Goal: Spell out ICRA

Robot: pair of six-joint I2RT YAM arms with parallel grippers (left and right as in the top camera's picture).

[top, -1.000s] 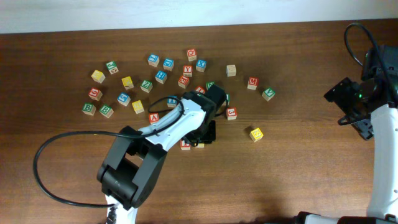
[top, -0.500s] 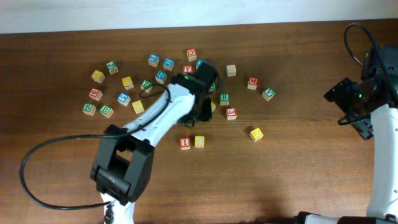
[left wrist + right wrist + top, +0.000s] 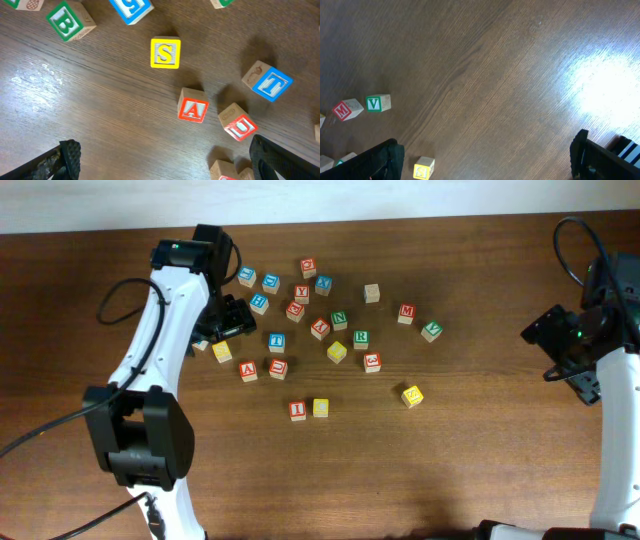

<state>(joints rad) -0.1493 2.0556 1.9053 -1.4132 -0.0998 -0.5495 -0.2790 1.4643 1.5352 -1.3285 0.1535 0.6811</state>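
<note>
The red I cube and the yellow C cube sit side by side, apart from the pile and nearer the table's front. The green R cube lies in the pile's right half. The red A cube lies at the pile's left, next to a red U cube. My left gripper hovers open and empty over the pile's left side, above and to the left of the A. My right gripper hangs open and empty at the far right.
Several other letter cubes lie scattered across the table's back half, among them a yellow S, a blue cube and a green B. A red M, a green V and a yellow cube lie toward the right arm.
The left arm has swung from above the I and C cubes up to the pile's left side, and its jaws have opened wide. The right arm has not moved.
</note>
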